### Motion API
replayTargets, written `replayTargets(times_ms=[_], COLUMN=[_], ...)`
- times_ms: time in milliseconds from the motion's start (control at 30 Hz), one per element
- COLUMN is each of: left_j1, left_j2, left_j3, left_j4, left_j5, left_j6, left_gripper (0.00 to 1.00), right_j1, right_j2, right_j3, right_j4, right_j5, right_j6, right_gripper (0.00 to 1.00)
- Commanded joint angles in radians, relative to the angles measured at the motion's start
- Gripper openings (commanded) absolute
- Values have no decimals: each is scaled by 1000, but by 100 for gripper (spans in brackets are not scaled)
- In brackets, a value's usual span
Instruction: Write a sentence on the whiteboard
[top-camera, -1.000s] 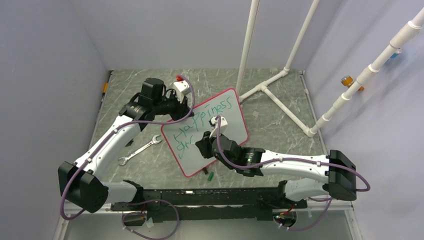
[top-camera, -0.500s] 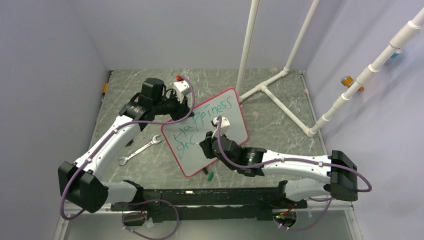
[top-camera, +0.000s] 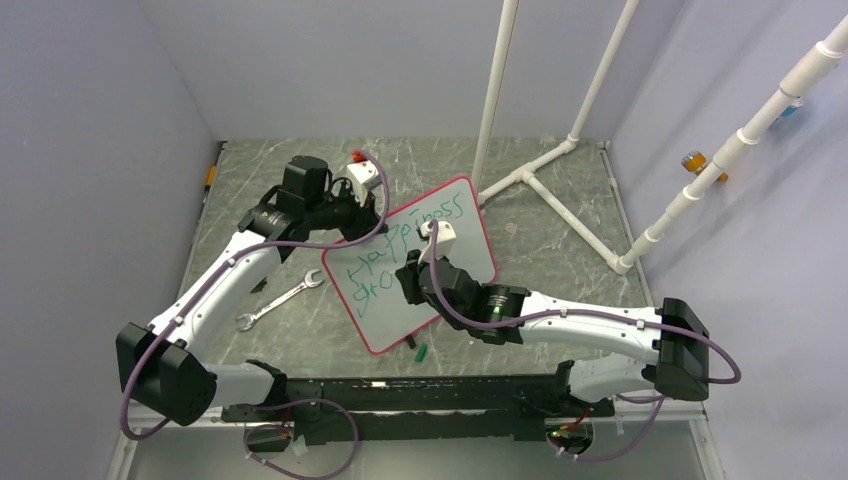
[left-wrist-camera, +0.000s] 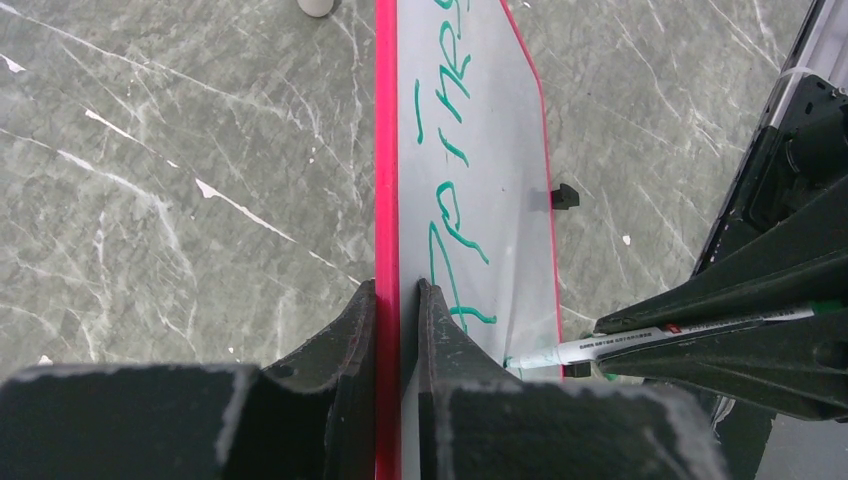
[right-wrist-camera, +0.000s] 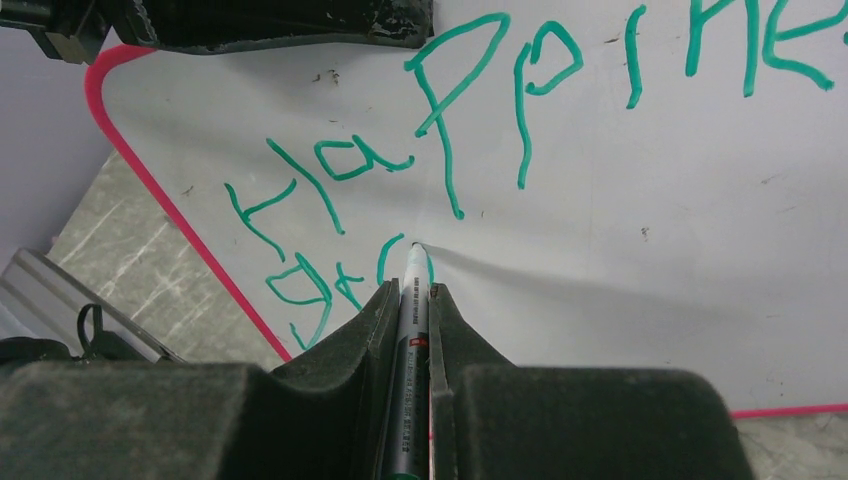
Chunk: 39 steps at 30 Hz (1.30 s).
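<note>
Currently the whiteboard is clamped by left jaws, a green marker by right jaws; the sentence could be distorted by excess tip pressure.

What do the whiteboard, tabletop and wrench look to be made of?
Whiteboard: smooth white sheet with a soft sheen, likely coated; its frame looks like pink-red plastic.
Tabletop: grey-green with white veins; stone or stone-print laminate, cannot tell.
Wrench: bare silvery metal, probably steel.
</note>
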Motion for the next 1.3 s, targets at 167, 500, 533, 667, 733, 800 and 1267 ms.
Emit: replayTargets(times_ms=[167, 500, 533, 667, 733, 800, 1267], left_j1=[0, -1, 0, 0, 0, -1, 0], left_j2=[-16, -17, -17, -18, -20, -20, -22], left_j3=[27, 27, 28, 26, 26, 25, 25], left_j4=[32, 32, 31, 32, 32, 32, 33], left_j5=[-42, -46, -47, -47, -47, -45, -45], left_j6=[55, 56, 57, 56, 56, 56, 56], left_gripper=[0, 0, 0, 0, 0, 0, 0], right_j1=[-9, -9, -10, -9, -9, -12, -50], right_j2=[22, -16, -20, -61, -92, -119, -84], right_j3=[34, -8, -8, -32, -58, -88, -84], right_j4=[63, 138, 133, 121, 120, 122, 146], right_j5=[-27, -57, -54, -39, -27, -19, -44], right_j6=[-32, -52, -51, -43, -33, -22, -6], right_gripper=[0, 0, 0, 0, 0, 0, 0])
